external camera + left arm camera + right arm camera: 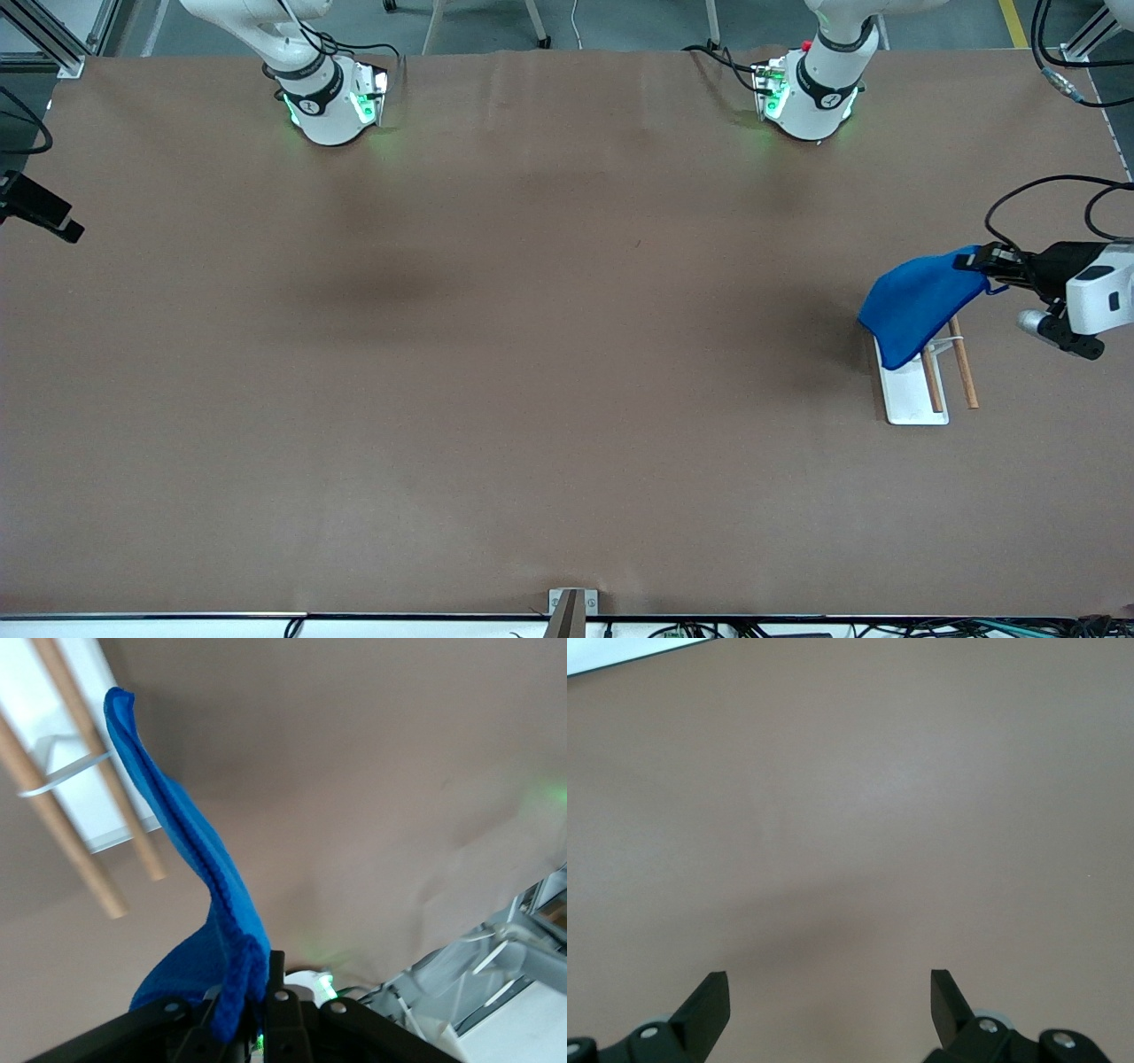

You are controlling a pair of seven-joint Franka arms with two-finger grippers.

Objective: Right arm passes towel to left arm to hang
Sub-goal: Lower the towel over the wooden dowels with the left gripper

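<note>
In the front view the left gripper [974, 262] is clamped on the towel [917, 301], which hangs over the rack [912, 394]. In the left wrist view the towel [199, 895] sits beside the rack's rods [66, 837], so it could miss them and slide off. In the right wrist view the right gripper [828, 997] waits with fingers apart over the bare table [877, 788].

Towel [917, 301] soft knit cloth; rack rods [963, 372] wood; table [532, 354] matt.
</note>
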